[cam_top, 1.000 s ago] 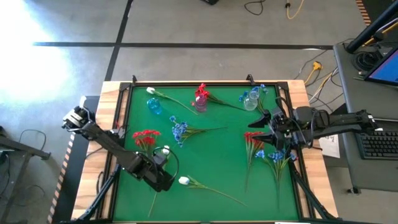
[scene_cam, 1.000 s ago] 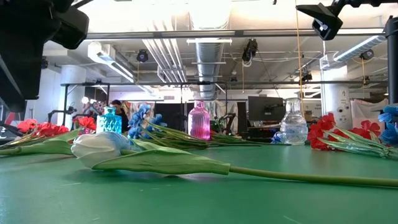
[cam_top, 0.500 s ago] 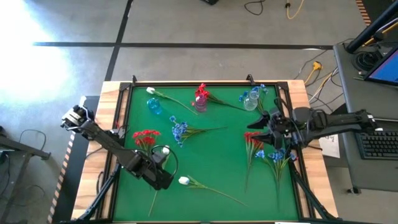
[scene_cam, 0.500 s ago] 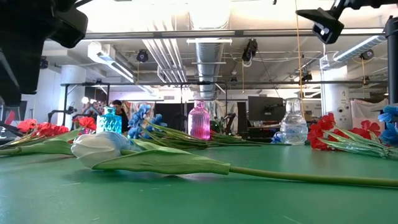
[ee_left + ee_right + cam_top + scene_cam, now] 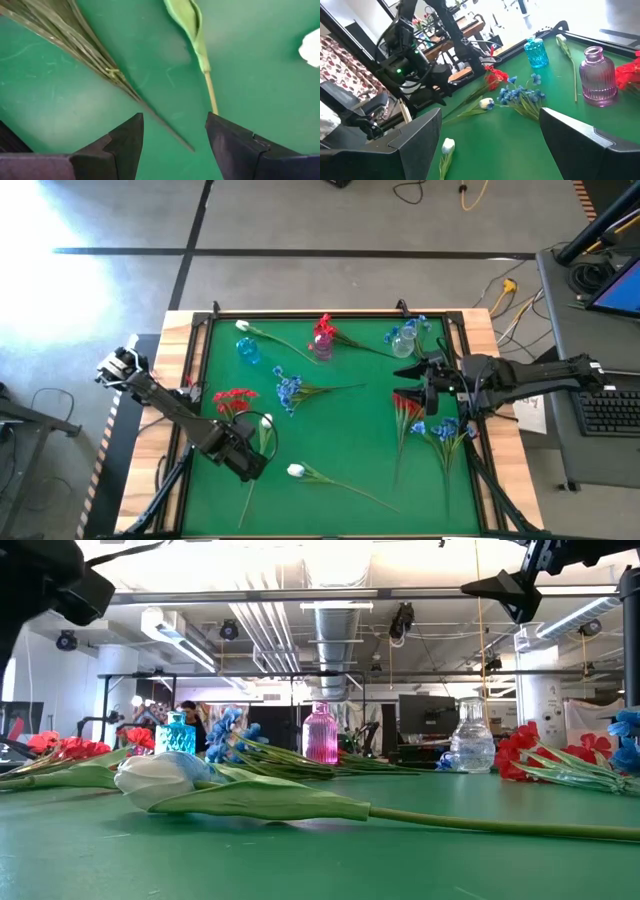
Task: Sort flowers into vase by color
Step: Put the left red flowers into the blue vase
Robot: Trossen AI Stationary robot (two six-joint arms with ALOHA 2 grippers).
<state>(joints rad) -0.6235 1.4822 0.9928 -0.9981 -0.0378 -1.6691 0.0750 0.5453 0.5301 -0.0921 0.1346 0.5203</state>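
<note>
**Three vases, flowers all loose**

Three vases along the 12 o'clock edge: blue vase (image 5: pixel 248 351) empty, pink vase (image 5: pixel 321 346) empty, clear vase (image 5: pixel 402 344) empty. Loose on the mat (image 5: pixel 350 430): three white tulips (image 5: pixel 296 471), three red bunches (image 5: pixel 234 399), three blue bunches (image 5: pixel 289 388). Left gripper (image 5: pixel 258 442) at 7 o'clock, half open, empty. Right gripper (image 5: pixel 410 383) at 3 o'clock, wide open, empty.

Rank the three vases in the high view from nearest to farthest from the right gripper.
From the right gripper, over the table's right side:
1. Clear glass vase, at the back right, close behind the gripper.
2. Pink vase, at the back middle.
3. Blue vase, at the back left, farthest away.
</note>
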